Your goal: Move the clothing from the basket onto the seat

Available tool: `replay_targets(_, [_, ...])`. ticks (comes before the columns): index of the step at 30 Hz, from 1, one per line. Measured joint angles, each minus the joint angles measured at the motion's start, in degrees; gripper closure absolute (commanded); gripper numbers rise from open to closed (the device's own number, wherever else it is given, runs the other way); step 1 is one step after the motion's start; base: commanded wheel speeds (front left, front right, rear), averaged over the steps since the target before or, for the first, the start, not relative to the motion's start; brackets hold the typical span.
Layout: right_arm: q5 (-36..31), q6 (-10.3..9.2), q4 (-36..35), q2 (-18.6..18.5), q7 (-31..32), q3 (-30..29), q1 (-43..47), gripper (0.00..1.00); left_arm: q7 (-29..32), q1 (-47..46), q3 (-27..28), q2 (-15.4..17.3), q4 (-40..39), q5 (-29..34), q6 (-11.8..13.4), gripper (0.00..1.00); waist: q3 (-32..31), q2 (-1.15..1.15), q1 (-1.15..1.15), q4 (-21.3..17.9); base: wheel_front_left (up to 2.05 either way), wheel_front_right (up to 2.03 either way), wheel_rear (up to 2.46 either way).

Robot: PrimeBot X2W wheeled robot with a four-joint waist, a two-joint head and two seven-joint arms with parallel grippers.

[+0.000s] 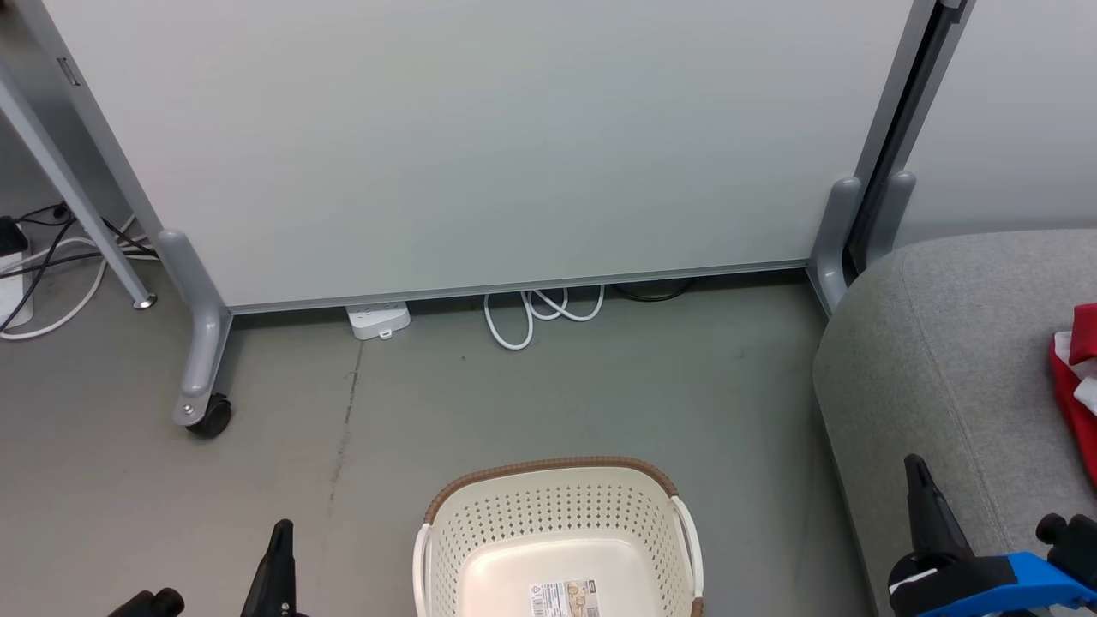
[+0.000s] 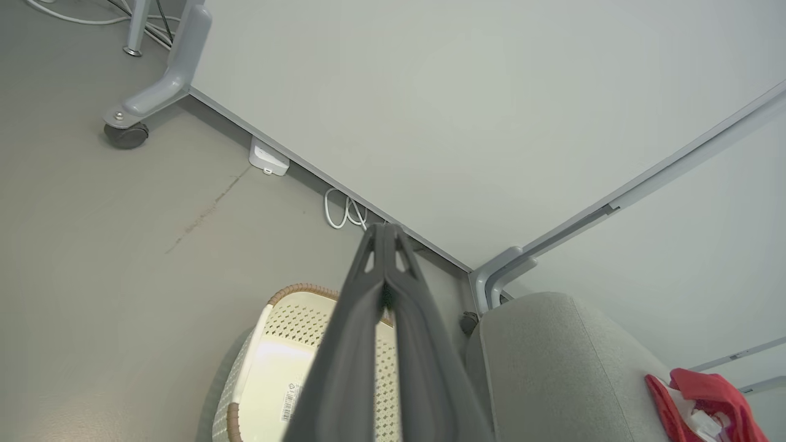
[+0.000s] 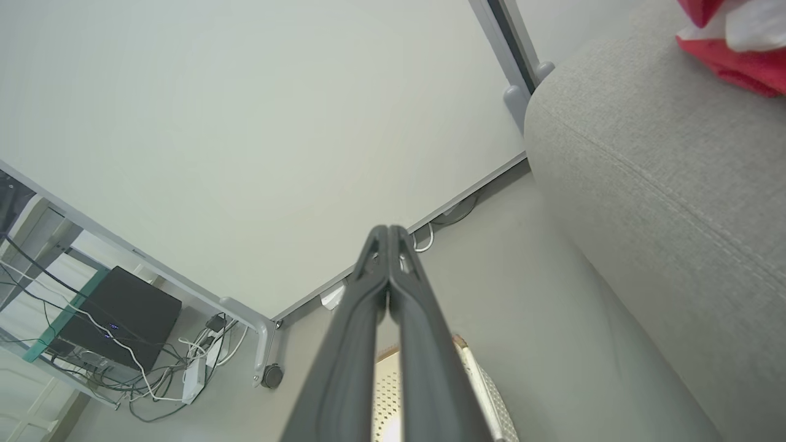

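Note:
The cream basket with a brown rim stands on the floor at the bottom centre; its bare bottom carries a label. It also shows in the left wrist view, the basket, and in the right wrist view, the basket. Red and white clothing lies on the grey seat at the right edge, seen too as clothing and clothing. My left gripper is at the lower left, shut and holding nothing, as the left gripper shows. My right gripper is shut over the seat's front, tips together at the right gripper.
A white partition on grey legs with a castor closes off the back. A white power strip and coiled cable lie at its foot. More cables trail at the far left. Grey floor lies between the partition and the basket.

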Motion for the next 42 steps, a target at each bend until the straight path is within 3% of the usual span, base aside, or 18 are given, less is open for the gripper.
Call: replay_targets(42, [31.2, -0.01, 2.4, -0.1, 3.4, 0.2, -3.9, 1.00, 7.4, -2.9, 4.9, -0.4, -3.3, -25.9, 0.0, 1.00, 0.4, 0.00, 0.00, -1.3, 0.00, 0.00, 0.00])
